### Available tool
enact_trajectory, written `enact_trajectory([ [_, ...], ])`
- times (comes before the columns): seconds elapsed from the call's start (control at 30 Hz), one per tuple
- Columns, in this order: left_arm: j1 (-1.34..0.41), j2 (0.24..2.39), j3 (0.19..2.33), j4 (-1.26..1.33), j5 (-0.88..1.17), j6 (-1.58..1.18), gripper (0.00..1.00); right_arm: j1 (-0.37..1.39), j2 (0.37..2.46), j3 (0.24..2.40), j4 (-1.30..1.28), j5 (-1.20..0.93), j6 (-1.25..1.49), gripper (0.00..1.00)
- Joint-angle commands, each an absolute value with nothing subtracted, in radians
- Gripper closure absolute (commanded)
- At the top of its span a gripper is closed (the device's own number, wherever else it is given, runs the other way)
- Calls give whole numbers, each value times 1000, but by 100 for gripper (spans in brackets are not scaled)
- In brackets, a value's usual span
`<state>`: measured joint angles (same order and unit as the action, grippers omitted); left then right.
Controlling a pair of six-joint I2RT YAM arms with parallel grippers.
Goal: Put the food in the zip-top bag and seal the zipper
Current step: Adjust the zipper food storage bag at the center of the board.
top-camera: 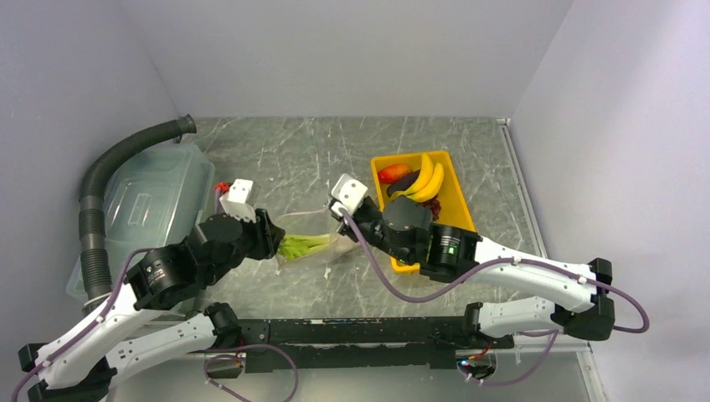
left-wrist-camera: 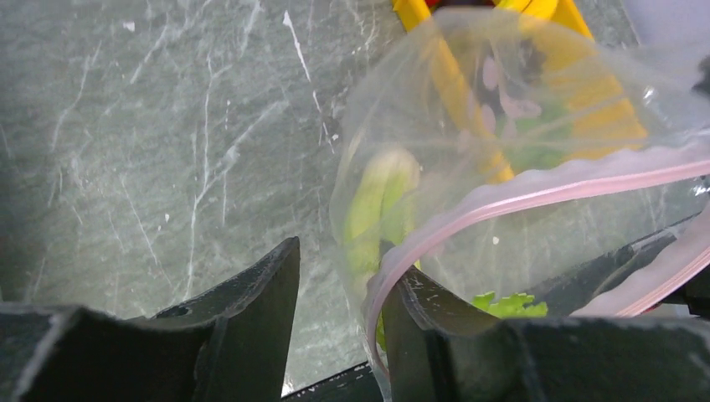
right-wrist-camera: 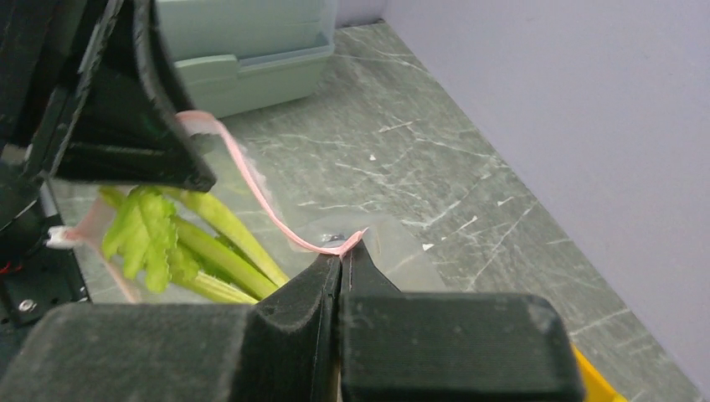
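Spreading clear crinkly plastic bag (top-camera: 316, 241) mouth: pull gently with right gripper (right-wrist-camera: 342, 255) pinched on pale-pink zipper strip (right-wrist-camera: 251, 180); brace with parted, empty left gripper (left-wrist-camera: 345, 264).

tray (top-camera: 462, 206) half hidden, celery (left-wrist-camera: 381, 201) blurred

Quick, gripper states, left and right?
Left gripper: open, one finger hooked in the zip-top bag mouth.
Right gripper: closed on the zipper.
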<state>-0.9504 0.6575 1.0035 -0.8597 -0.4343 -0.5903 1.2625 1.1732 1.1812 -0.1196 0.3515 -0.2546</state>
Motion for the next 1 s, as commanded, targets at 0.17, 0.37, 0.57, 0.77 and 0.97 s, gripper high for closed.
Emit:
enact_trajectory([
  [0.17,-946,740,1093,-660,-317,-416,52,1260,1132,1115,-185,154,-220,100],
  [0.37,-945,821,1102,-610,-189,-340,52,1260,1129,1096,-180,175,-213,100],
  [0.57,-945,859,1100,-640,-135,-309,57,1259,1127,1113,-153,234,-241,100],
  [0.77,-946,848,1125,-689,-197,-297,77,1247,1199,1233,-155,300,-318,100],
  [0.97,-945,830,1151,-750,-346,-321,100,1161,1299,1350,-123,251,-354,100],
])
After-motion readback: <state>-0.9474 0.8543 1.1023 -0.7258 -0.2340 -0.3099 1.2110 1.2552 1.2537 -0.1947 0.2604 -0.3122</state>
